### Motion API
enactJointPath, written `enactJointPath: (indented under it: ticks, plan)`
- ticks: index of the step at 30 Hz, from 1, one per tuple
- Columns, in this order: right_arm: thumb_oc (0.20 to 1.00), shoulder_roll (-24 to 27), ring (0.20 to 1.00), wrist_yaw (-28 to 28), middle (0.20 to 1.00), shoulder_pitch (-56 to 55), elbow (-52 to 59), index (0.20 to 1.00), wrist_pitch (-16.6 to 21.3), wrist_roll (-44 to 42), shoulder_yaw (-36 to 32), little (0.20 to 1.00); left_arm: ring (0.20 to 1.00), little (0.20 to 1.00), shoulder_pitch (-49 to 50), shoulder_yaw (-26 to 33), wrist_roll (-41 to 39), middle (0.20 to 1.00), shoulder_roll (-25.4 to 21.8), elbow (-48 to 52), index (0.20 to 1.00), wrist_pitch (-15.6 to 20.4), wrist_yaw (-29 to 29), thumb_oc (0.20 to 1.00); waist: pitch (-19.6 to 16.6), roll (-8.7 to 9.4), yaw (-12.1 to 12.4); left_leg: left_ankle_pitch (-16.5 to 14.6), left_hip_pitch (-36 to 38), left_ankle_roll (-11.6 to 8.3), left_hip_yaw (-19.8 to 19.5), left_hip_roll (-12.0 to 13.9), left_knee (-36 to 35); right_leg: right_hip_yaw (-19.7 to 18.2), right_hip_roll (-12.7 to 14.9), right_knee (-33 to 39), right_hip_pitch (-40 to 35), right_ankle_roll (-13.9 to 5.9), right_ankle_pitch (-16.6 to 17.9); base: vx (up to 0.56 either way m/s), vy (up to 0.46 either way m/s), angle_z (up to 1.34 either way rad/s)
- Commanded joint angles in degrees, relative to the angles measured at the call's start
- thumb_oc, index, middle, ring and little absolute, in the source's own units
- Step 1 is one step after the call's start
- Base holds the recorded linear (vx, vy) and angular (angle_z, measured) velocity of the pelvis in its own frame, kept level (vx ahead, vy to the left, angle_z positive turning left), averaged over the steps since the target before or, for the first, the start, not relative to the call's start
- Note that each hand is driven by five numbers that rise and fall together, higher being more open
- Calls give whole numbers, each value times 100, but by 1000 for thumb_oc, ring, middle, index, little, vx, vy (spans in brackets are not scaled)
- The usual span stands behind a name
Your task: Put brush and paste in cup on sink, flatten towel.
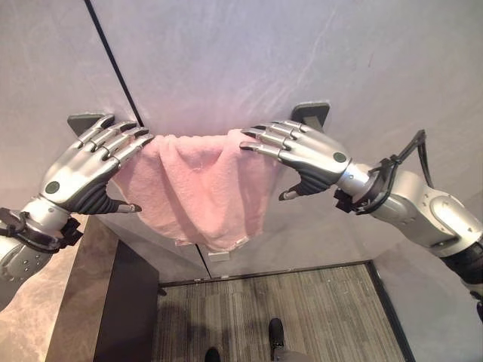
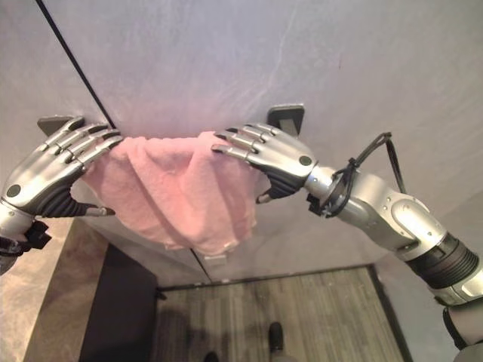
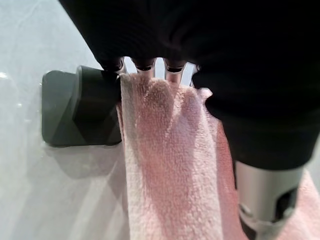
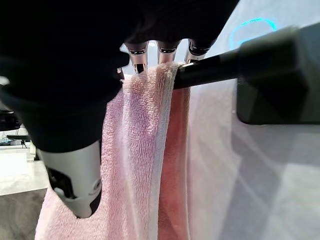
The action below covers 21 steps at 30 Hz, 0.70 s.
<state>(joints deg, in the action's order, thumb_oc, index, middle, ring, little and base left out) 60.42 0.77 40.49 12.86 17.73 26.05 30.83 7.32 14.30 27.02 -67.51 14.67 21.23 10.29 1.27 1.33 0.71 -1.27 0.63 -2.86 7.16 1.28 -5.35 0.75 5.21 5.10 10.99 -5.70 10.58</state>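
The pink towel (image 1: 198,188) hung bunched over a dark rail (image 4: 210,71) on the grey wall (image 1: 249,53), sagging in folds below it, with the rail hidden under the cloth between my two hands. My left hand (image 1: 87,170) lay on the towel's left end, fingers (image 1: 121,139) straight and spread over the top edge, thumb hanging loose under it and holding nothing. My right hand (image 1: 309,154) lay on the towel's right end the same way, fingers (image 1: 264,137) stretched flat along the top and the thumb pointing down clear of the cloth.

From the head I saw only the two dark wall brackets, the left bracket (image 1: 84,121) just behind my left hand and the right bracket (image 1: 312,113) just behind my right hand. My right wrist view showed more: a bare stretch of the rail ran from the towel's edge to the right bracket, and the towel fell in two layers, a paler front fold and a deeper pink one behind. My left wrist view showed the towel's edge right against the left bracket, with no bare rail between them.

Below the towel, a dark vertical seam (image 1: 113,56) in the wall ran down behind it. Lower left of the towel was a stone counter (image 1: 38,324) with a dark side panel, and below that a grey striped floor (image 1: 302,309).
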Motion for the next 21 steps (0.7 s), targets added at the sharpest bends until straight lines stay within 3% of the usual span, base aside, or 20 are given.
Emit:
enactJointPath:
  ticks: [1,21]
  plan:
    - [1000,420,1000,-19,1000,-519,-431,1000,-101,119,-14,1000,1000,1000,156,-287,28,1000,-304,-344,1000,12,-349,1000,-35,73,-109,-54,-30,-34,-22,-155,35,25,586,-10,-290,-631,-64,0,0,0]
    - [1000,589,1000,-478,1000,-1593,-1045,1000,-290,-435,-1668,1000,1000,1000,983,498,-311,1000,90,-598,1000,-102,-527,1000,-206,80,-48,-124,204,-25,62,-122,52,23,530,-10,-479,-625,-156,1,-3,-1]
